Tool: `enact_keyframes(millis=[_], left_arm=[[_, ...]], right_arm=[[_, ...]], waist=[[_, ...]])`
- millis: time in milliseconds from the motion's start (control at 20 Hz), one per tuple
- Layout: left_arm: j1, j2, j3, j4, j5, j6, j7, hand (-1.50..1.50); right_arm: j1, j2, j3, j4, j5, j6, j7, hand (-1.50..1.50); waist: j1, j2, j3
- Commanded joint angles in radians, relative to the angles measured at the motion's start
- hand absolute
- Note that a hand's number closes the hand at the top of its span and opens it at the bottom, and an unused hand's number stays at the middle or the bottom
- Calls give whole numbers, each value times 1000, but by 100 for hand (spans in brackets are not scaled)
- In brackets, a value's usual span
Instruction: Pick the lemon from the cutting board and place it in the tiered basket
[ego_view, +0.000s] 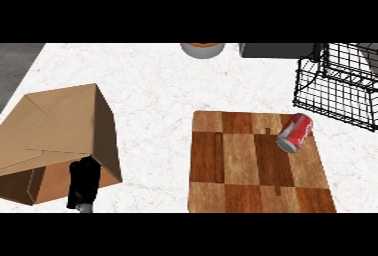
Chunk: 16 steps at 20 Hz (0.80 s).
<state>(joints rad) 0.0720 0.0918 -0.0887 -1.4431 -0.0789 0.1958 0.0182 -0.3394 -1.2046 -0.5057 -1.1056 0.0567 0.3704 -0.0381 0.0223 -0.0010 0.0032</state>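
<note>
Red can (295, 132) on cutting board (244, 175)

Quick tally of what we can count on the surface (148, 75): one wooden cutting board (255, 165), checkered in light and dark blocks. One red soda can (295, 132) lying on its side on that board. One brown paper bag (59, 140), tipped over at the left. One black wire tiered basket (336, 87) at the upper right. One round pale container (202, 49) cut off by the top edge, so we can't tell what it is. One grey boxy thing (280, 50) next to it, also cropped. One black hand (83, 185) shows, down by the bag. We count zero lemons on the board, just the can.
</note>
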Motion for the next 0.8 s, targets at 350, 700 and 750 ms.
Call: enact_keyframes(millis=[350,700,750], left_arm=[[-73,-6,19,88,-3,-13,30,0],[-33,-4,24,40,-2,-12,33,0],[-10,-3,-4,-7,-12,-19,57,0]], right_arm=[[-377,78,255,210,139,-43,40,150],[-453,194,350,285,258,-83,-15,150],[-486,233,373,338,297,-143,-30,150]], waist=[[18,11,-3],[3,6,-3],[18,10,-3]])
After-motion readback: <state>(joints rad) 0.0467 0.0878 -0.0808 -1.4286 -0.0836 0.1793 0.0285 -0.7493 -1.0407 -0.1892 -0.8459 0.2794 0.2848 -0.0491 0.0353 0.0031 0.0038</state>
